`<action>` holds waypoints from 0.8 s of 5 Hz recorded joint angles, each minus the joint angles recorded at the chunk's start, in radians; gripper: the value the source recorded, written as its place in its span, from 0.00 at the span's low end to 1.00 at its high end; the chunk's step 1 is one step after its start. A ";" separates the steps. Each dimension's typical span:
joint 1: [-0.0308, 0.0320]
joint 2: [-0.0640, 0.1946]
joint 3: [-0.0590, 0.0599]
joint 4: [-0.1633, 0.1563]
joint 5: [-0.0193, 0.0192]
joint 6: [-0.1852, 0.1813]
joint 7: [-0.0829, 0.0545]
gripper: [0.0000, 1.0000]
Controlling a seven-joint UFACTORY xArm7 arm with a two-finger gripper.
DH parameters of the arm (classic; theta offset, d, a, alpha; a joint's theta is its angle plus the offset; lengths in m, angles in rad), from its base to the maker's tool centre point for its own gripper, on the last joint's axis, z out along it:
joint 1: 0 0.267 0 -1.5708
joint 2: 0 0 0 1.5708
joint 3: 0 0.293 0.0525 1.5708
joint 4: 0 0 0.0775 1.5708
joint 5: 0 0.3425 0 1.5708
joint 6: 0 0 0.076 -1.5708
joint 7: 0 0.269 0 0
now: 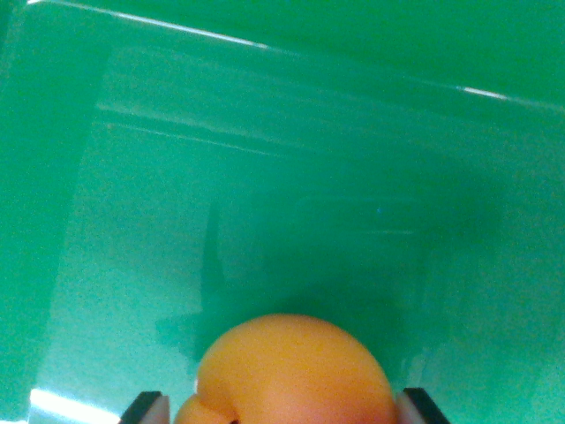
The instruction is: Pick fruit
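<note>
At the bottom edge of the wrist view the gripper [284, 412] is seen only by the tips of its two fingers [146, 408], one at the wrist view's left and one at the wrist view's right. Between them sits an orange-yellow fruit [296, 371], round, with a small fold low on its left side and a pinkish tone near the bottom. Both tips lie against the sides of the fruit, so the pincer is closed narrow around it and holds it. The camera looks down past the fruit into a green bin [265, 177].

The floor of the bin is glossy and shows a dark, blurred reflection or shadow above the fruit. Pale lines of the wall and rim cross the top. Nothing else lies in the bin.

The lower part of the fruit and most of the fingers are cut off by the frame.
</note>
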 joint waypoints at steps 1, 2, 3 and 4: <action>0.0000 0.000 0.000 0.000 0.0000 0.000 0.000 1.00; 0.0000 -0.005 0.000 0.010 -0.0002 0.016 0.000 1.00; 0.0000 -0.005 0.000 0.010 -0.0002 0.016 0.000 1.00; -0.0001 -0.012 0.000 0.023 -0.0004 0.035 0.001 1.00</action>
